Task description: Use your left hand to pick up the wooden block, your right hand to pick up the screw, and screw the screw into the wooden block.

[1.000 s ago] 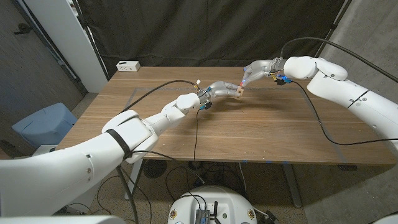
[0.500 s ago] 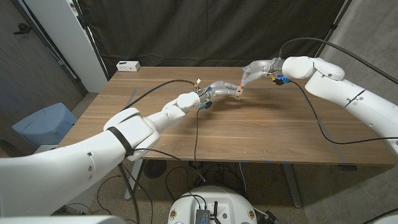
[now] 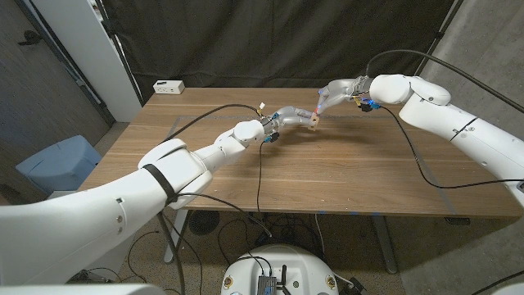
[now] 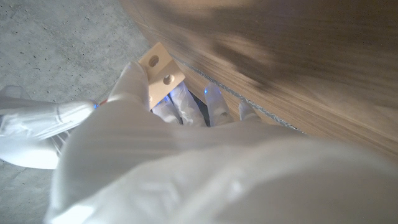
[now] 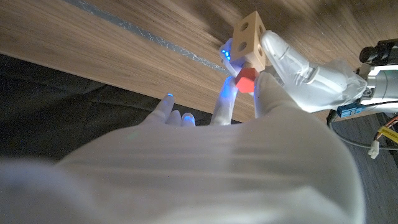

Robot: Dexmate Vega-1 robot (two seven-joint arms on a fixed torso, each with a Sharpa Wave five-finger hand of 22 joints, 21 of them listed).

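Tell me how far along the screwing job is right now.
Both pickups look done: the left hand holds the wooden block above the table, and the right hand holds the red-headed screw against the block. Driving is in hand; how deep it sits cannot be told.

I see both hands meeting above the far middle of the table, the wooden block between them. Bare wood lies open on the near half. A white box (far left corner) and draped cables are the only obstacles.
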